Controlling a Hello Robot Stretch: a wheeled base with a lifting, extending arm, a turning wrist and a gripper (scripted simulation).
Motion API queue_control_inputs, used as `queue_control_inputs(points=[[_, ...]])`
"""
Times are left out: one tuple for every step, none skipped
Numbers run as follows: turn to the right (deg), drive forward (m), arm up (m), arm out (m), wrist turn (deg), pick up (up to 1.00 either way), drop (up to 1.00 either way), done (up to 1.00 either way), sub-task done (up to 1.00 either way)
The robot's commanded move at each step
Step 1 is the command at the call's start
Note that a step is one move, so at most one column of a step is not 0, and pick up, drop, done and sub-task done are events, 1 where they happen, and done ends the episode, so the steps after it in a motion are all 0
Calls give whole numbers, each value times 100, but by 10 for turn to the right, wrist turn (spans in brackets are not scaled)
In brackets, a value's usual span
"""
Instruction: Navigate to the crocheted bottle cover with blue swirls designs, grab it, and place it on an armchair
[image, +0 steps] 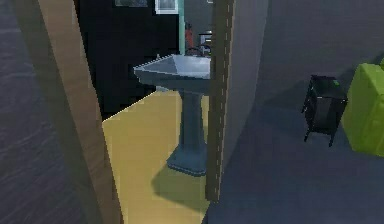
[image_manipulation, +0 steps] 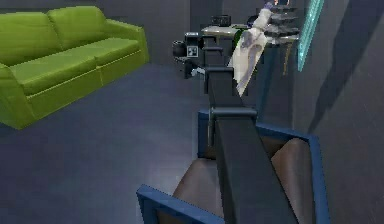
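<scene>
- Gripper (image_manipulation: 186, 50) first. Where is it?
- It is up at the far end of the long dark arm (image_manipulation: 240, 150), in the arm side view. It sticks out to the left of the arm's tip.
- Has it got something?
- I cannot tell. Dark stuff sits behind its far end, and I can't make out what is at the fingers.
- Where is the bottle cover?
- Just right of the arm's tip there is a white thing (image_manipulation: 246, 48). It leans, and it has bluish-green marks on it. I think that is the bottle cover, but it is too small to be sure. It is by a grey shelf (image_manipulation: 275, 38) with little things on top. I cannot tell if it rests there or hangs from the arm.
- And the armchair?
- A chair with a blue frame and a brown seat is right under the arm, at the bottom of that view. I think that is the armchair (image_manipulation: 170, 205).
- So how much is done?
- The drive looks done, since the arm reaches out over the chair. The white thing is not on the seat yet, so putting it down there is left. If the grab is not done, that is left too.
- What else is near?
- A green sofa (image_manipulation: 70, 55) is well apart from the chair. The forward view looks past a door frame (image: 222, 100) at a grey-blue sink (image: 180, 70) on a yellow floor (image: 150, 140).
</scene>
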Motion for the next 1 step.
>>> queue_control_inputs(points=[[0,0,-48,0,0,0,0,0,0]])
